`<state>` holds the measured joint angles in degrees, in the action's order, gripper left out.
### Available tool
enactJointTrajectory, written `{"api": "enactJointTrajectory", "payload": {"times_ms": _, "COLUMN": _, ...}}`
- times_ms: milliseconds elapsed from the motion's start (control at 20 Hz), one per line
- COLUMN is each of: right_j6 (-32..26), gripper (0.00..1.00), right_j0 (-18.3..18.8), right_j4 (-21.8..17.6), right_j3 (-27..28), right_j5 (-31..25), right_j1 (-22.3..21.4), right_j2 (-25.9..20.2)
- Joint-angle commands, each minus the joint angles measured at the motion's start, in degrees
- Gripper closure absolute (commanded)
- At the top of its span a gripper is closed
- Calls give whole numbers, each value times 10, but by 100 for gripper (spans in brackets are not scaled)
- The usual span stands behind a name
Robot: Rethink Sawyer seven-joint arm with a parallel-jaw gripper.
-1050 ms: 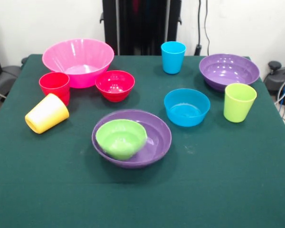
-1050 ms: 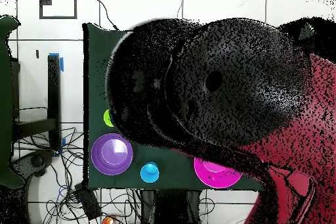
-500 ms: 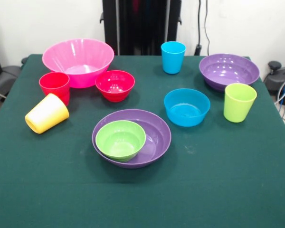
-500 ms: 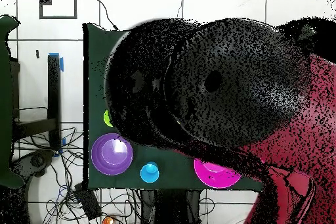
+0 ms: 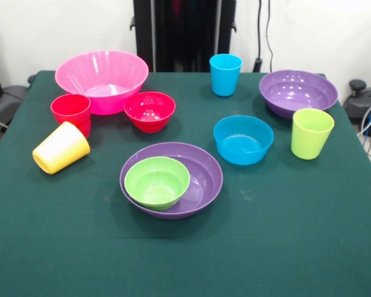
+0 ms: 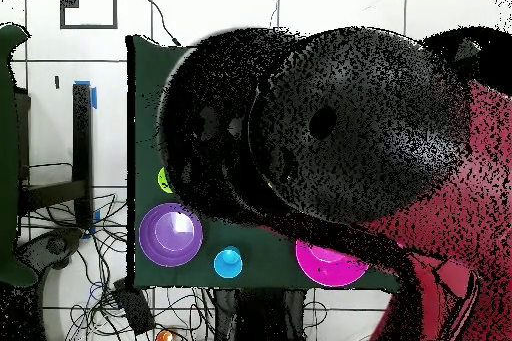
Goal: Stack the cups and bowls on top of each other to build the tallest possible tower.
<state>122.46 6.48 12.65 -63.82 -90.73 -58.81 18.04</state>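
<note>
From the front, the only tower so far is the green bowl (image 5: 156,181) sitting off-centre inside a purple bowl (image 5: 201,183); loading it there would likely make the pile lean. The yellow cup (image 5: 60,147) lies on its side and may roll. Six bowls and four cups are in sight. Overhead, the arm (image 6: 440,207) hides most of the table (image 6: 140,107); whether the claw is released or clenched I cannot tell.
</note>
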Motion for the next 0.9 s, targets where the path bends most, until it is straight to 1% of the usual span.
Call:
{"api": "enactJointTrajectory", "payload": {"times_ms": 50, "right_j6": -19, "gripper": 0, "right_j0": 5, "right_j4": -29, "right_j3": -84, "right_j5": 87, "right_j1": 40, "right_j2": -52}}
{"api": "enactJointTrajectory", "payload": {"times_ms": 300, "right_j6": -23, "gripper": 0, "right_j0": 5, "right_j4": -33, "right_j3": -114, "right_j5": 145, "right_j1": 50, "right_j2": -54}}
{"api": "enactJointTrajectory", "payload": {"times_ms": 900, "right_j6": -31, "gripper": 0, "right_j0": 13, "right_j4": -30, "right_j3": -157, "right_j5": 229, "right_j1": 67, "right_j2": -65}}
